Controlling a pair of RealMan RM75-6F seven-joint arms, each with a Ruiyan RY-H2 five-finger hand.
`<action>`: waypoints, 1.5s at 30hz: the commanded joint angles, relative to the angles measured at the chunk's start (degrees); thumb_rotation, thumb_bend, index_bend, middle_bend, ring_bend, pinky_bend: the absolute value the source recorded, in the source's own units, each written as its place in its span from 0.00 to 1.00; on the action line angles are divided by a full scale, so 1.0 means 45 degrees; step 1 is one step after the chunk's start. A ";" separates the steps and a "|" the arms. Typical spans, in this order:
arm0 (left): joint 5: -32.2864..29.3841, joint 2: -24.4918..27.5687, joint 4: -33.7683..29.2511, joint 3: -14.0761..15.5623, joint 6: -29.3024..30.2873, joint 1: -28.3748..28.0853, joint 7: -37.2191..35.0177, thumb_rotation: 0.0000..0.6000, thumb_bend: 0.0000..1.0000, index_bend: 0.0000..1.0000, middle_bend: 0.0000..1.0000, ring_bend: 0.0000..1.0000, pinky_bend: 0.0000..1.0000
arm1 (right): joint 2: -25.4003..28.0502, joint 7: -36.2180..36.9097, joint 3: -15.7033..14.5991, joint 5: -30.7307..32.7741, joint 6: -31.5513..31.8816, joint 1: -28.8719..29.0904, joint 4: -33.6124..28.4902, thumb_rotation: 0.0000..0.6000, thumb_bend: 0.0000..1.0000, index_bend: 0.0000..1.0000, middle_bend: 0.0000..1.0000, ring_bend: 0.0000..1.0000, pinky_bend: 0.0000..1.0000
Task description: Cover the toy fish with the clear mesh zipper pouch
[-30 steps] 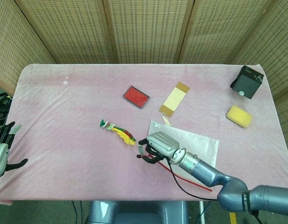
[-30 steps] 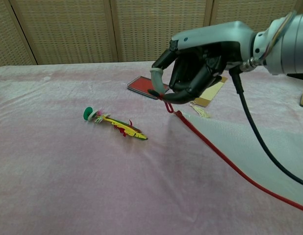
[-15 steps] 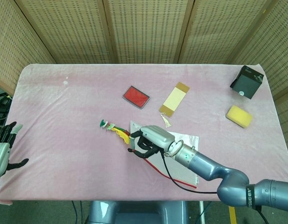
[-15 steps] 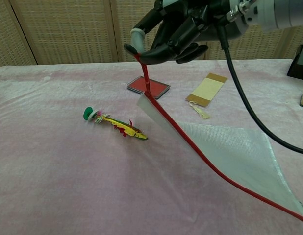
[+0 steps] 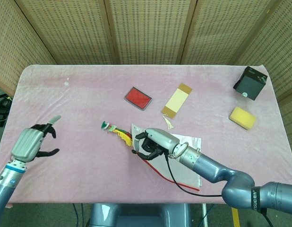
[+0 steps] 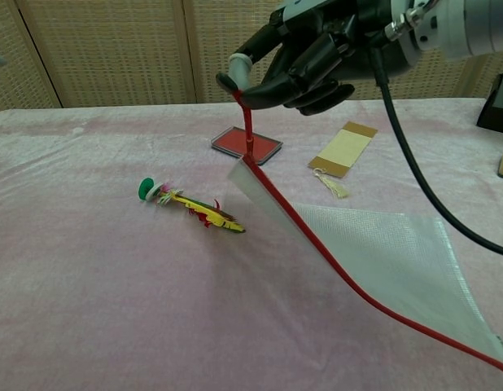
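Observation:
The toy fish (image 5: 118, 133) (image 6: 192, 208), yellow, red and green, lies flat on the pink cloth left of centre. My right hand (image 5: 153, 143) (image 6: 304, 55) pinches the red zipper pull of the clear mesh pouch (image 5: 184, 151) (image 6: 382, 261) and holds that corner up, just right of the fish. The pouch's far end still rests on the cloth. The fish is uncovered. My left hand (image 5: 35, 142) hovers over the cloth's left side, holding nothing, fingers loosely curled; the chest view shows only a fingertip at its left edge.
A red flat case (image 5: 138, 98) (image 6: 247, 143) and a tan card with tassel (image 5: 176, 101) (image 6: 343, 151) lie behind the fish. A yellow sponge (image 5: 242, 117) and a black box (image 5: 250, 82) sit far right.
My right hand lifted the pouch corner off the cloth and carried it left, toward the fish. My left hand moved inward over the table's left side.

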 commanded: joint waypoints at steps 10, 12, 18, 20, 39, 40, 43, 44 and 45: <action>0.1232 -0.3910 0.2456 -0.0062 -0.1675 -0.3198 -0.4392 1.00 0.00 0.30 0.99 0.85 0.98 | 0.0136 -0.0132 0.0012 0.0601 0.0370 0.0096 0.0052 1.00 0.82 0.78 0.98 0.95 1.00; 0.1054 -0.4276 0.2503 -0.0102 -0.1897 -0.3493 -0.4690 1.00 0.00 0.31 0.99 0.85 0.98 | 0.0225 -0.0194 0.0010 0.0702 0.0378 0.0129 0.0039 1.00 0.82 0.78 0.98 0.95 1.00; 0.0449 -0.4738 0.2234 -0.0265 -0.2508 -0.4108 -0.5478 1.00 0.00 0.35 0.99 0.85 0.98 | 0.0205 -0.0309 -0.0094 0.0958 0.0367 0.0224 0.0095 1.00 0.82 0.78 0.98 0.95 1.00; 0.0334 -0.4800 0.2177 -0.0346 -0.2645 -0.4296 -0.5489 1.00 0.00 0.36 0.99 0.85 0.98 | 0.0169 -0.0334 -0.0127 0.0981 0.0374 0.0234 0.0101 1.00 0.82 0.78 0.98 0.95 1.00; -0.0737 -0.5624 0.1673 -0.0664 -0.3534 -0.5465 -0.4324 1.00 0.06 0.43 0.99 0.85 0.98 | 0.0213 -0.0283 -0.0113 0.1054 0.0378 0.0186 0.0112 1.00 0.82 0.78 0.98 0.95 1.00; -0.0779 -0.5667 0.1697 -0.0679 -0.3538 -0.5494 -0.4258 1.00 0.09 0.44 0.99 0.85 0.98 | 0.0219 -0.0271 -0.0110 0.1041 0.0367 0.0178 0.0118 1.00 0.82 0.78 0.98 0.95 1.00; -0.0947 -0.5788 0.1726 -0.0716 -0.3555 -0.5557 -0.4137 1.00 0.20 0.49 0.99 0.85 0.98 | 0.0245 -0.0212 -0.0079 0.0985 0.0345 0.0139 0.0141 1.00 0.82 0.78 0.98 0.95 1.00; -0.1013 -0.5811 0.1718 -0.0734 -0.3570 -0.5572 -0.4140 1.00 0.26 0.52 0.99 0.85 0.98 | 0.0255 -0.0186 -0.0066 0.0967 0.0337 0.0123 0.0148 1.00 0.82 0.78 0.98 0.95 1.00; -0.1101 -0.5827 0.1703 -0.0758 -0.3598 -0.5593 -0.4150 1.00 0.30 0.54 0.99 0.85 0.98 | 0.0270 -0.0147 -0.0048 0.0940 0.0320 0.0103 0.0158 1.00 0.82 0.78 0.98 0.95 1.00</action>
